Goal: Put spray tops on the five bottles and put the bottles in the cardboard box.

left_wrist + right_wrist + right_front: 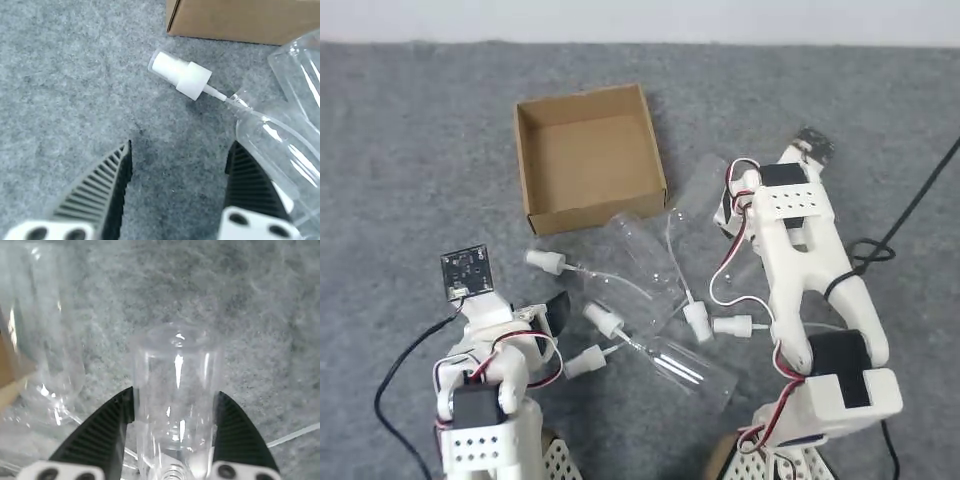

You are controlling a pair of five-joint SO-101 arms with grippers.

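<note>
The left gripper (181,150) has its jaws wide apart and empty over the grey felt desk (60,75), with a white plastic spray top (182,77) just ahead. The right gripper (175,392) has its jaws pressed against both sides of a clear plastic bottle (175,365), near the open brown cardboard box (590,207).

Grey felt-like table covering (420,150), pale wall strip (640,20) along far edge

Cardboard box (590,155) sits behind the bottles (645,262) — spray tops (546,262) scattered among them.
</note>
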